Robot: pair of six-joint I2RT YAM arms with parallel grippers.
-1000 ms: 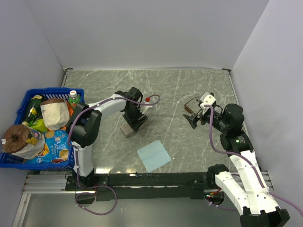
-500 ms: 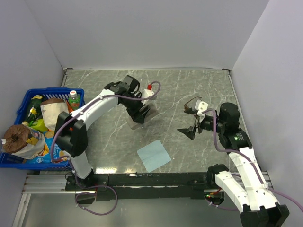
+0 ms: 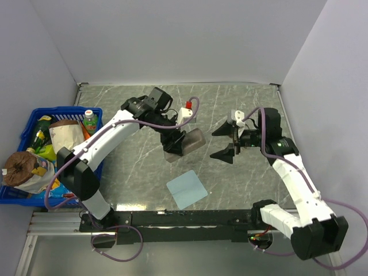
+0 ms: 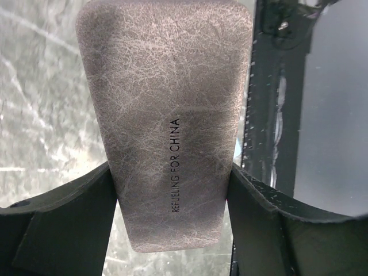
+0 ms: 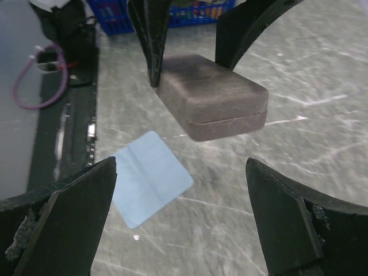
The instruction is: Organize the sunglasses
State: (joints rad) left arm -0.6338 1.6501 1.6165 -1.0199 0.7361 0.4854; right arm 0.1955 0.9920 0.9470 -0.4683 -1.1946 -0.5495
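The closed grey-brown case [image 3: 194, 140] hangs above the table's middle, and my left gripper [image 3: 176, 144] is shut on it. In the left wrist view the case [image 4: 167, 103] fills the space between both fingers [image 4: 69, 213], touching each. The right wrist view shows the case [image 5: 213, 103] level in the air, held from above by the left gripper's fingers [image 5: 150, 40]. My right gripper [image 3: 223, 142] stands wide open just right of the case, pointing at it, with nothing between its jaws [image 5: 181, 167]. The sunglasses are hidden in every view.
A light blue cloth [image 3: 187, 189] lies flat on the marble table near the front edge, below the case, and also shows in the right wrist view [image 5: 150, 178]. A blue basket [image 3: 26, 129] full of groceries stands at the far left.
My left arm has lifted the case off the table and carried it right, toward the middle. My right arm has swung round to face left, its open jaws now level with the case.
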